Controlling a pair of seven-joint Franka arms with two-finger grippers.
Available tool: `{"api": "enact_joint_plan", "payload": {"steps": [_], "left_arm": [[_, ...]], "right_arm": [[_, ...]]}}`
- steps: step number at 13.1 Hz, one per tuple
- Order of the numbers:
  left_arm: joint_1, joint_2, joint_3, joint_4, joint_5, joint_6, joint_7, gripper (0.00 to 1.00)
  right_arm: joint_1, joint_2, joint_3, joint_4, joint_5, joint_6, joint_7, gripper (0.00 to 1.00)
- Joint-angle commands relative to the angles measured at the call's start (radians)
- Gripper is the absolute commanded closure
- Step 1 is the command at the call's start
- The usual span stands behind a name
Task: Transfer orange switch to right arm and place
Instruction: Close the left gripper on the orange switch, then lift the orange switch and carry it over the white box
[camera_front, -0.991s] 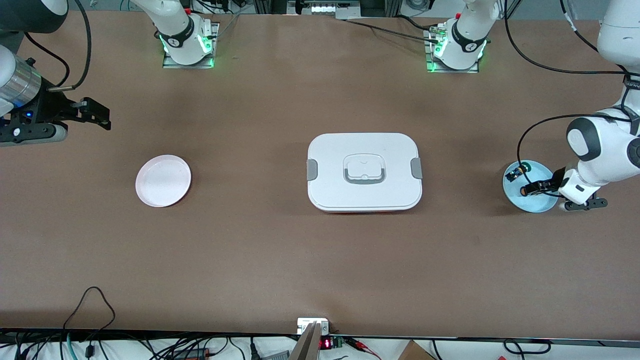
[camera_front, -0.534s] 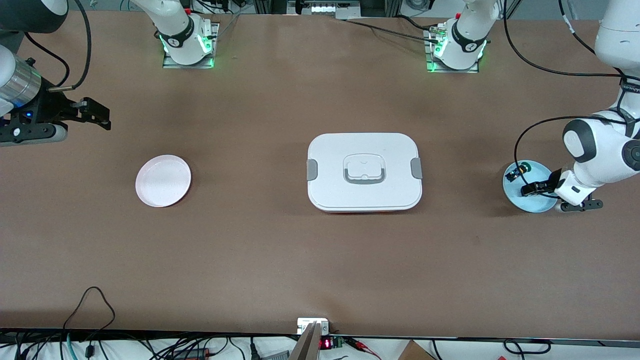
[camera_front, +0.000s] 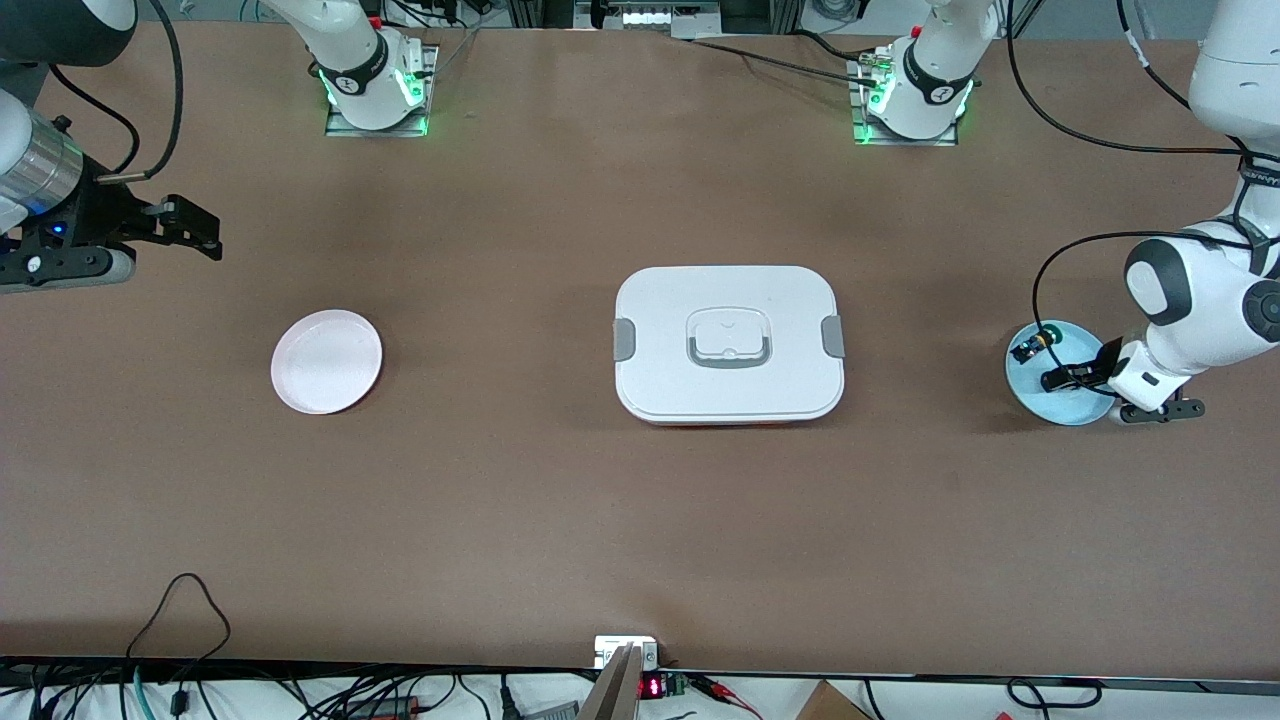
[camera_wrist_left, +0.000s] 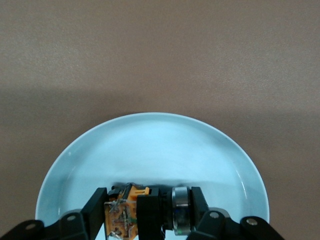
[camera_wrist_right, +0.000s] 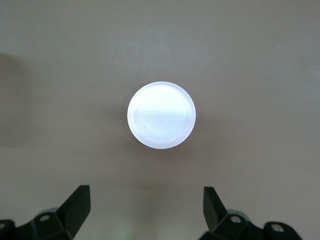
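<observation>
- Orange switch (camera_wrist_left: 125, 212) lies in the light blue dish (camera_wrist_left: 150, 145) at the left arm's end of the tabletop (camera_front: 640, 520), pinched between the fingers of the left gripper (camera_wrist_left: 147, 215); its tan-orange rear block shows between the black fingertips, and the metal ring of its collar sits against the other finger.
- Left gripper, seen from the front camera (camera_front: 1062, 378), reaches into the dish from its 3 o'clock edge, fingers wide apart with the orange switch between them.
- White lidded box (camera_front: 729, 343) with grey side latches and a recessed handle sits at mid-tabletop, between the blue dish and the white plate (camera_front: 327, 361).
- White plate lies toward the right arm's end, with bare brown tabletop all round it.
- Right gripper (camera_wrist_right: 145, 207) hangs in the air with its fingers spread wide; its wrist view looks down on the white plate. In the front view it (camera_front: 190, 228) is over the tabletop at about 10 o'clock from that plate, near the tabletop's end edge.
- Wide bare tabletop lies at 6 o'clock of the box, down to the edge nearest the front camera.
</observation>
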Motion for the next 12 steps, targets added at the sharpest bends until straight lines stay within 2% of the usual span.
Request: {"api": "enact_joint_plan", "payload": {"steps": [1, 4, 8, 12], "left_arm": [[0.009, -0.038, -0.012, 0.026, 0.01, -0.079, 0.024, 0.58], [0.001, -0.086, -0.026, 0.112, 0.01, -0.229, 0.081, 0.58], [0.014, -0.09, -0.116, 0.284, -0.011, -0.467, 0.145, 0.59], [0.017, -0.092, -0.213, 0.31, -0.259, -0.513, 0.287, 0.6]], "right_arm": [[0.006, 0.012, -0.002, 0.025, 0.005, -0.019, 0.002, 0.0], [0.006, 0.012, -0.002, 0.025, 0.005, -0.019, 0.002, 0.0], [0.006, 0.012, 0.0, 0.025, 0.005, -0.02, 0.001, 0.0], [0.008, 0.012, 0.001, 0.025, 0.005, -0.019, -0.001, 0.0]]}}
